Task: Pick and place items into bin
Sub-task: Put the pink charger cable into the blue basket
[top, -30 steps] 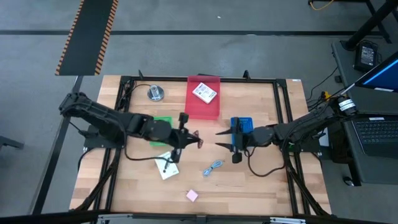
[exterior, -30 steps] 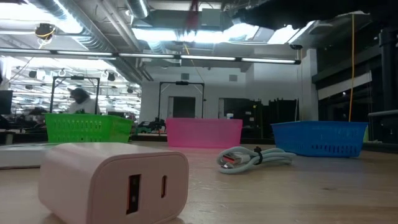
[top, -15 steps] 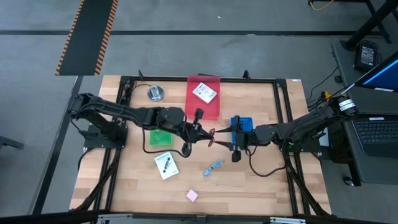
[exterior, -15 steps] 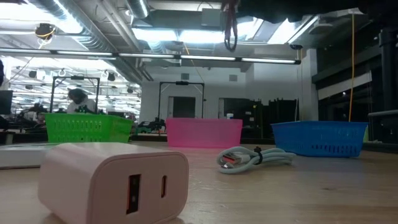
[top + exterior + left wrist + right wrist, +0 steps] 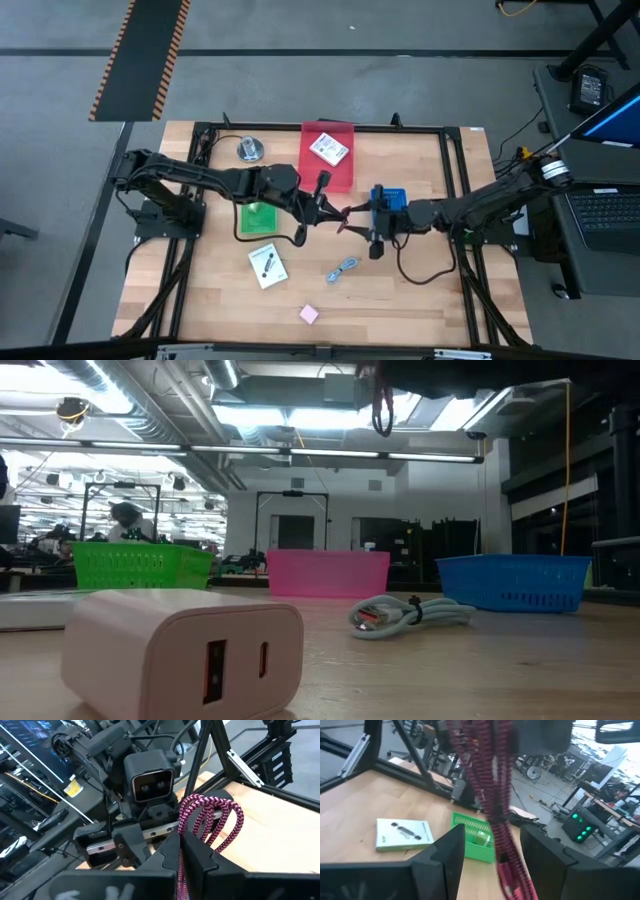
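My left gripper (image 5: 333, 211) hovers over the table's middle, shut on a coiled maroon cable (image 5: 210, 815), which also shows in the low view as the maroon cable (image 5: 381, 405) hanging at the top. My right gripper (image 5: 352, 218) faces it from the right, open. Its fingers (image 5: 447, 852) stand on either side of the cable (image 5: 492, 795) without touching it. A white card (image 5: 266, 265), a pale blue cable (image 5: 343, 268) and a pink cube (image 5: 308, 314) lie flat on the table. Another white card (image 5: 328, 149) lies in the pink bin (image 5: 342, 178). My left gripper pinches the maroon cable's bundled strands (image 5: 186, 832) between its two fingers, coming about level from the table's left. The cable's loops (image 5: 227, 817) stick out beyond the fingertips. The cable is lifted clear of the table.
A green bin (image 5: 257, 217) sits under my left arm with a green cube (image 5: 481, 838) inside; a blue bin (image 5: 390, 199) is beside my right gripper. A silver disc (image 5: 249, 150) stands at the far left. A pink charger (image 5: 185, 650) is nearest the low camera.
My left gripper, shut on the maroon cable, has travelled from beside the white card toward the table's right and slightly far, up to my right gripper. The cable now hangs between the right gripper's open fingers.
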You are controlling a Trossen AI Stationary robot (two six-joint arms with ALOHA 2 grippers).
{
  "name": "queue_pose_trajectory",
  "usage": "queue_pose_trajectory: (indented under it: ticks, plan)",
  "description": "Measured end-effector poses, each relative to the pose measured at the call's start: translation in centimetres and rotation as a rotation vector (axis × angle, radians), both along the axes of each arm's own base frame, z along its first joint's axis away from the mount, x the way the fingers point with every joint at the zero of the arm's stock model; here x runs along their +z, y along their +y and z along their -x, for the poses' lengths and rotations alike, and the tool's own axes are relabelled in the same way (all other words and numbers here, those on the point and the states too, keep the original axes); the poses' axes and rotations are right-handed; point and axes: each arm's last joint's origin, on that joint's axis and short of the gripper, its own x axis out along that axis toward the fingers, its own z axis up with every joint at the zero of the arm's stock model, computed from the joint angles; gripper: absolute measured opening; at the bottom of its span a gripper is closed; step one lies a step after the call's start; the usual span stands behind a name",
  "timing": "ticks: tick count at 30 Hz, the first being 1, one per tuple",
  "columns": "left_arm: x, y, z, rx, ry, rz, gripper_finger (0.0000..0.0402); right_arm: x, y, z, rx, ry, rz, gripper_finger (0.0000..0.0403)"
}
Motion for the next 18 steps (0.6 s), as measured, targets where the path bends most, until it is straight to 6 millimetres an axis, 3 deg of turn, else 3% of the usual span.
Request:
queue_pose_trajectory:
  ticks: [7, 14, 18]
  plan:
    - [-0.01, -0.01, 0.0, 0.0, -0.001, -0.007, 0.0003, -0.09, -0.66, -0.31, -0.026, -0.007, -0.002, 0.0138]
    - [-0.05, 0.0, 0.01, 0.002, 0.002, -0.016, 0.0003, -0.13, -0.63, -0.3, -0.019, -0.003, -0.001, 0.0018]
    - [-0.06, 0.04, 0.01, 0.013, 0.003, -0.019, 0.0006, -0.17, -0.63, -0.3, -0.021, 0.001, -0.006, 0.0009]
